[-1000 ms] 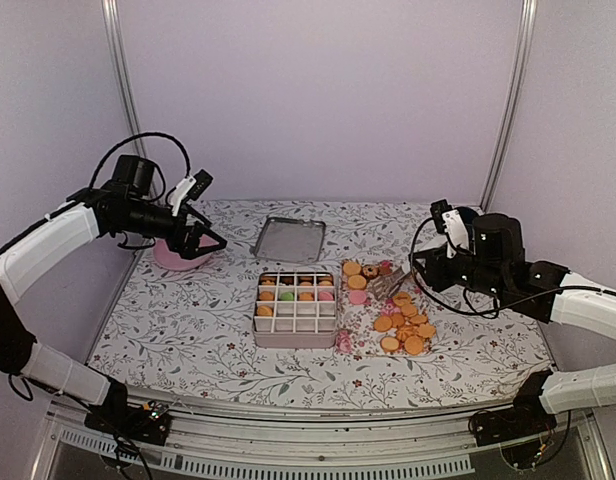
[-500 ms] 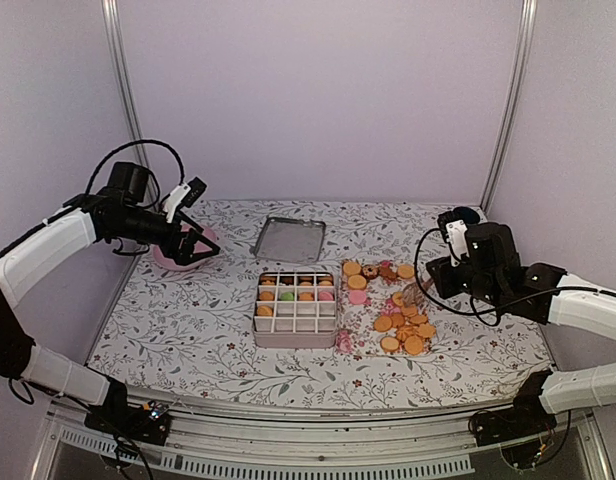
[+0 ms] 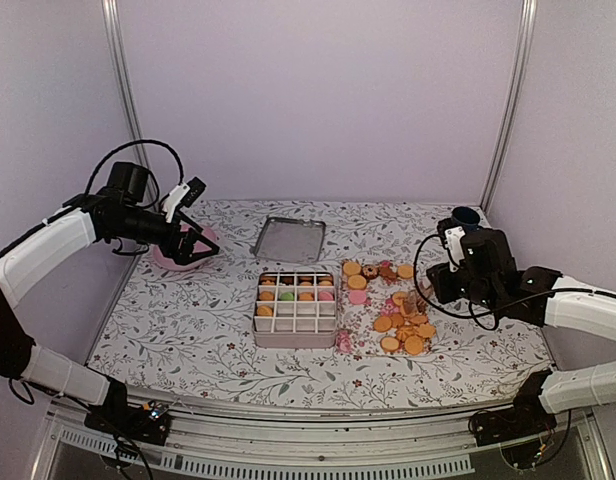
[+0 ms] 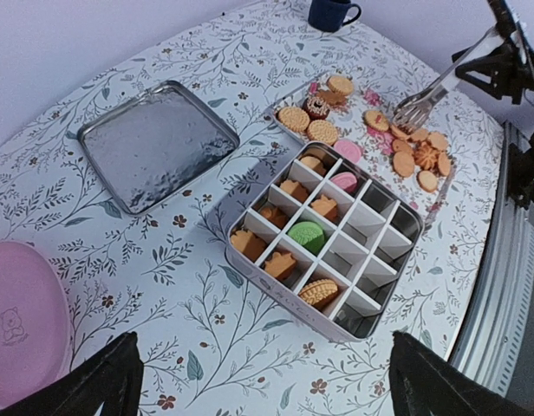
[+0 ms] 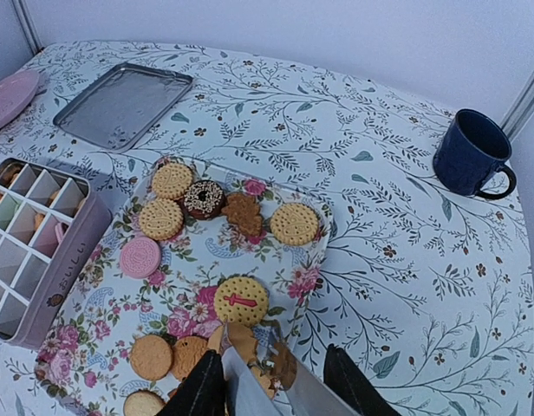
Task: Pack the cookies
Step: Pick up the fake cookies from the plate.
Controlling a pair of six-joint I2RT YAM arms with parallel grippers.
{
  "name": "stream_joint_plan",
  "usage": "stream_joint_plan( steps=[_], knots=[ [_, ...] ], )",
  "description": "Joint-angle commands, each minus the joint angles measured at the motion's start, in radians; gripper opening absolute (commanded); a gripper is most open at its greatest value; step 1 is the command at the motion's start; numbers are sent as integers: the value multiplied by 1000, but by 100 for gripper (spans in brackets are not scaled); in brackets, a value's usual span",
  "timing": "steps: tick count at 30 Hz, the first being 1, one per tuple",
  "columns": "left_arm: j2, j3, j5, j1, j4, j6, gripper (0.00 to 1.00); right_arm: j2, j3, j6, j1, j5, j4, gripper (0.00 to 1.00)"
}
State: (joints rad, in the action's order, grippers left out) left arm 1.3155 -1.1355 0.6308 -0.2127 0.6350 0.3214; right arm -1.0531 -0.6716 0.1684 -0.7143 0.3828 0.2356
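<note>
The cookies (image 5: 172,180) lie mostly on a floral tray (image 5: 85,334) at the right of the worktop (image 3: 188,320), golden ones crowded at its near end, with a pink one, a dark sprinkled one and a brown one further back. Nine more sit in the divided box (image 3: 295,340) just left of the tray: the two far rows are filled, with one in the left cell of the third row. The right gripper (image 5: 276,386) hangs over the near right part of the tray, clenched on a metal utensil (image 4: 423,97) whose tines reach the cookies. The left gripper (image 3: 198,246) hovers released over the pink plate (image 4: 24,321) at far left. A metal lid (image 3: 288,238) lies behind the box and a blue mug (image 5: 471,152) stands far right
</note>
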Motion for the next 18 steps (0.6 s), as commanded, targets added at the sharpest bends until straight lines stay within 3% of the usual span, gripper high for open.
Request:
stream_joint_plan(
  steps=[1,4,18],
  knots=[
    [-18,11,9,13,0,8,99,-19,10,15,-4,-28,-8,42],
    [-18,13,11,14,0,7,99,1,14,11,-4,-28,4,47],
    [-25,16,19,17,-9,4,99,26,36,20,-5,-81,-81,46]
  ],
)
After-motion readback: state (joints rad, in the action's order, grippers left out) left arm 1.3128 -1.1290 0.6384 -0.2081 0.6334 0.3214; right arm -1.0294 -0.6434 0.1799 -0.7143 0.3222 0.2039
